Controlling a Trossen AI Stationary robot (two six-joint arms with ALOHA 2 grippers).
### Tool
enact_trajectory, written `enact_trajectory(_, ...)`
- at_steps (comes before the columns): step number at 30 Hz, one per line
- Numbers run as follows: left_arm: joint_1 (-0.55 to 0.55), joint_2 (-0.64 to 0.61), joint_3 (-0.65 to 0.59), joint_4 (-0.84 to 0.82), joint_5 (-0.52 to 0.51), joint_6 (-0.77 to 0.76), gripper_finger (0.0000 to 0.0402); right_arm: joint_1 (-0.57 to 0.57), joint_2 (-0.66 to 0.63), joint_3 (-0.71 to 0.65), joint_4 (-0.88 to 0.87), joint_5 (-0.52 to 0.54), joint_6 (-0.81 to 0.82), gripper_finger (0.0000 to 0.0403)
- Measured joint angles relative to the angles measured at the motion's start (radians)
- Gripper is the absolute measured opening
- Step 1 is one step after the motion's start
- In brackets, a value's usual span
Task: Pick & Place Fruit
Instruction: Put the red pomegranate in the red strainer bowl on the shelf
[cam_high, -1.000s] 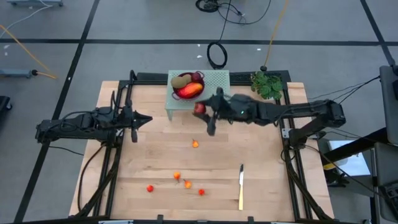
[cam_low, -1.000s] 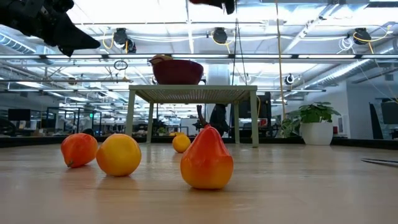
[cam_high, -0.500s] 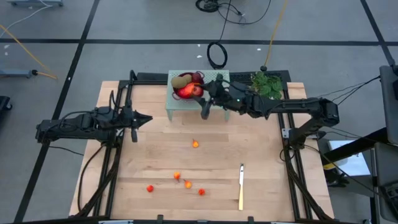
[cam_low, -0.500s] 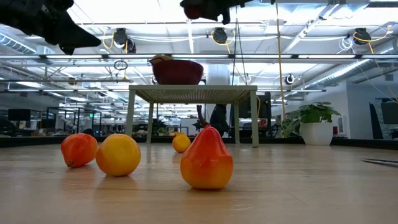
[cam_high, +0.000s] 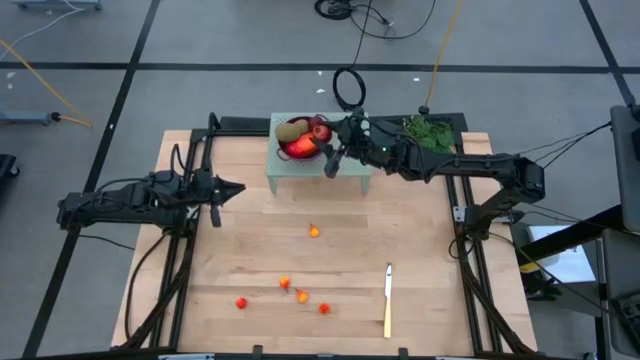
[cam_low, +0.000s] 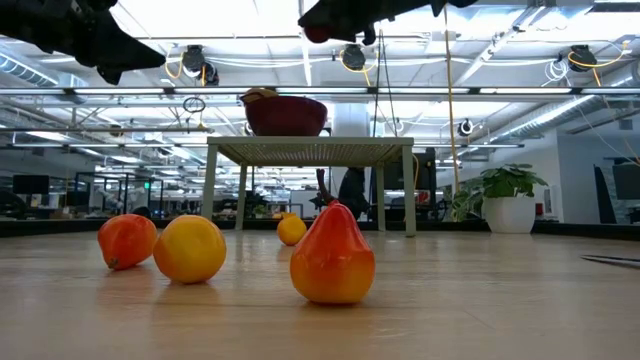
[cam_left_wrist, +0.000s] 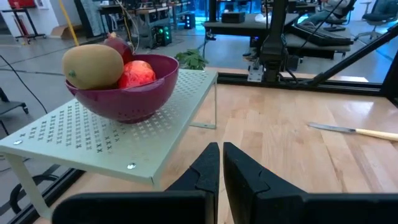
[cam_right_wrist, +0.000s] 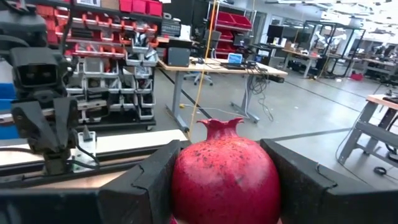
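Dark red pomegranate (cam_right_wrist: 225, 180) sits gripped in the right pincer (cam_high: 330, 160), looks like just above the purple bowl (cam_high: 303, 147) on the rack. Left pincer (cam_left_wrist: 221, 168) clenched, idle over the counter (cam_high: 400, 260).

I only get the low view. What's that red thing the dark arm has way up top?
Observer: A pomegranate. The right tool is shut on it.
Operator: Where is it hanging?
Observer: From above, it's by the rim of the purple bowl, over the green stand.
Operator: What's in the bowl?
Observer: A brown kiwi-like fruit and red fruit.
Operator: And the other arm?
Observer: The left tool is shut and empty, pointing toward the stand.
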Motion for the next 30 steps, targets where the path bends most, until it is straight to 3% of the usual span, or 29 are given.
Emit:
enact_trajectory(5,0.0,0.0,0.0,-0.001,-0.007,0.0,0.0021,-0.027,0.0,0.006,-0.008,-0.044,0.0,0.0201)
enact_trajectory(12,0.0,-0.001,0.0,-0.002,-0.053,0.0,0.0021,-0.049,-0.001,0.122,-0.199,-0.05,-0.004,0.0201)
enact_trajectory(20,0.0,-0.001,0.0,-0.002,-0.053,0.0,0.0021,-0.053,0.001,0.167,-0.279,-0.05,0.004,0.0201)
enact_trajectory(25,0.0,-0.001,0.0,-0.002,-0.054,-0.001,0.0021,-0.054,0.041,0.178,-0.319,-0.052,0.008,0.0201)
enact_trajectory(30,0.0,-0.001,0.0,-0.002,-0.054,-0.001,0.0021,-0.06,0.136,0.311,-0.461,-0.08,-0.004,0.0201)
